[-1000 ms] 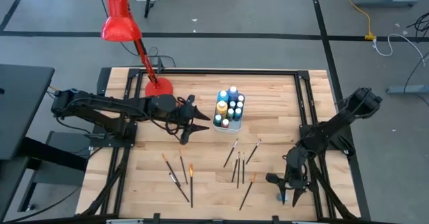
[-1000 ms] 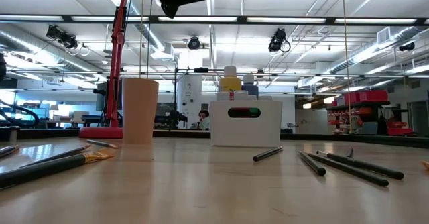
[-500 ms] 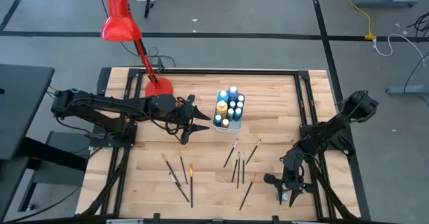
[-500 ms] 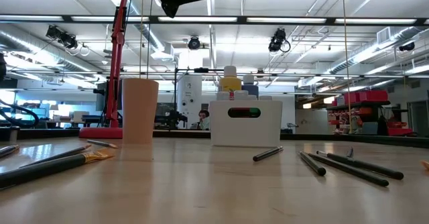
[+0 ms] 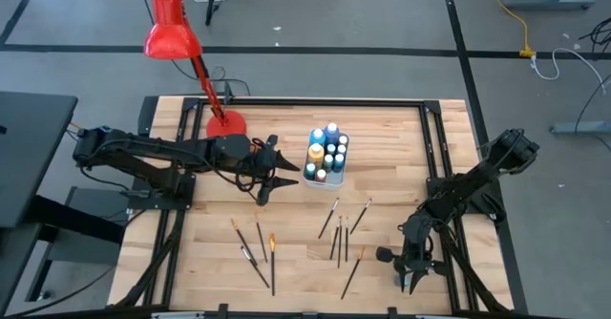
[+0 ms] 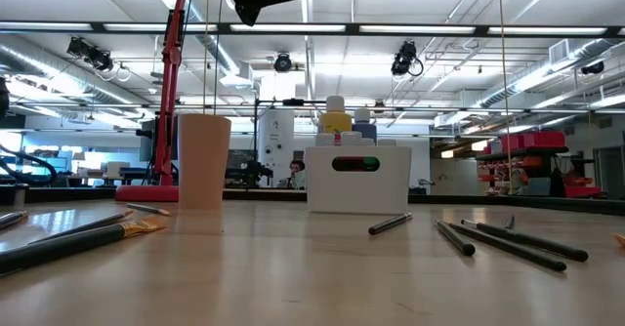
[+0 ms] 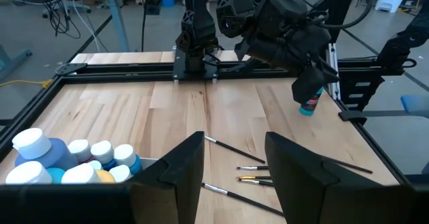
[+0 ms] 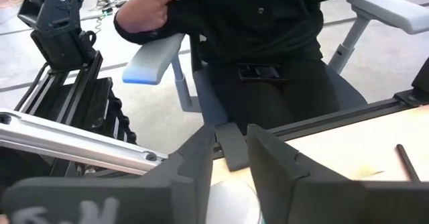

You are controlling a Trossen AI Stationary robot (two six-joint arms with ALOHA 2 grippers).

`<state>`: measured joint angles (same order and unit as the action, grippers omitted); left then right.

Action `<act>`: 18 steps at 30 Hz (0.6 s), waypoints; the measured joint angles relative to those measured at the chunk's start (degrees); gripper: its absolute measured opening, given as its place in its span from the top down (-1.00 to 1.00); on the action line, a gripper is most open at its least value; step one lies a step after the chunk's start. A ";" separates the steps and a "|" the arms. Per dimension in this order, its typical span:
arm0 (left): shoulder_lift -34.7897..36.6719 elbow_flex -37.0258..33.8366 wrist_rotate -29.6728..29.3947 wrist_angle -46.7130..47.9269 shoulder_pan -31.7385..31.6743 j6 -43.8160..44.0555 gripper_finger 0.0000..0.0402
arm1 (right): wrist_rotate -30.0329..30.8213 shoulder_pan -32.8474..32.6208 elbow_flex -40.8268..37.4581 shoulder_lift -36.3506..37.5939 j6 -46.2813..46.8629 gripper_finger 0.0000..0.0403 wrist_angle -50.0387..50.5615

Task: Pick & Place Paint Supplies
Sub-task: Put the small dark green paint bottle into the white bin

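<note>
Room: an open workshop hall with exposed ceiling ducts (image 6: 59, 48), strip lights and benches far behind, seen level across the wood.
Floor: grey, crossed by dark tape lines (image 5: 458, 32), with cables lying beyond the far edge.
Tabletop: pale wood planks (image 5: 391, 157), bordered by a black rail frame (image 5: 325, 101); most of the wood is bare.
Person: seated in a chair just off the tabletop's near right corner, in dark clothes (image 8: 268, 43), one hand raised (image 8: 151, 6).
Lamp: red desk lamp (image 5: 172, 32), base at the far left of the tabletop, head leaning out beyond the far edge.
Left tool: (image 5: 274, 187) hangs above the middle of the tabletop, just left of the box; its fingers stand well apart and hold nothing.
Right tool: (image 5: 412, 279) is low at the near right corner, pointing nearly level toward the near edge; its fingers are drawn in on the white cap of a paint bottle.
Box: white carrier (image 5: 326, 153) at centre, toward the far edge, packed with white-capped bottles, blue, yellow and green.
Cup: tall tan cup (image 6: 204, 160), upright, left of the box in the low view.
Left brushes: a loose group (image 5: 258, 252) lying flat toward the near edge, one with an orange tip.
Right brushes: a second loose group (image 5: 341, 228) lying flat, near of the box, well apart from the first.
Paint bottle: small, blue (image 7: 309, 105), gripped at its cap by the right tool, over the tabletop's near right corner.
</note>
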<state>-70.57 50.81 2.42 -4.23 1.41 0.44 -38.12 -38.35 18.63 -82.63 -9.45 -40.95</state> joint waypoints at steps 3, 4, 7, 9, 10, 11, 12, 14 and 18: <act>0.00 0.00 0.01 0.02 0.00 0.00 0.17 | 1.33 0.00 0.00 0.04 0.37 0.64 0.03; 0.00 0.00 0.02 0.04 0.00 0.01 0.17 | 1.81 -0.02 0.00 0.07 0.93 0.66 0.03; 0.00 0.00 0.02 0.04 0.00 0.01 0.17 | 2.59 -0.02 0.02 0.07 2.90 0.70 0.11; 0.00 0.00 0.01 0.03 0.00 0.01 0.17 | 2.34 -0.02 0.02 0.07 2.93 0.70 0.12; 0.00 0.00 0.02 0.04 0.00 0.01 0.17 | 2.04 -0.02 0.01 0.07 3.08 0.70 0.06; 0.00 0.00 0.02 0.02 0.00 0.01 0.17 | 1.51 -0.02 -0.01 0.06 3.52 0.69 -0.16; 0.00 0.00 0.02 0.02 0.00 0.03 0.17 | 1.13 -0.02 -0.06 0.01 4.20 0.68 -0.66; 0.00 0.00 0.00 0.02 0.00 0.38 0.17 | 0.18 -0.02 -0.24 -0.13 5.18 0.66 -2.14; 0.00 0.00 0.00 -0.15 0.00 0.43 0.17 | 0.02 -0.02 -0.22 -0.13 5.91 0.61 -4.44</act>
<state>-70.57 50.81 2.42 -4.38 1.41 0.86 -38.11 -38.37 18.41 -82.76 -3.54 -45.39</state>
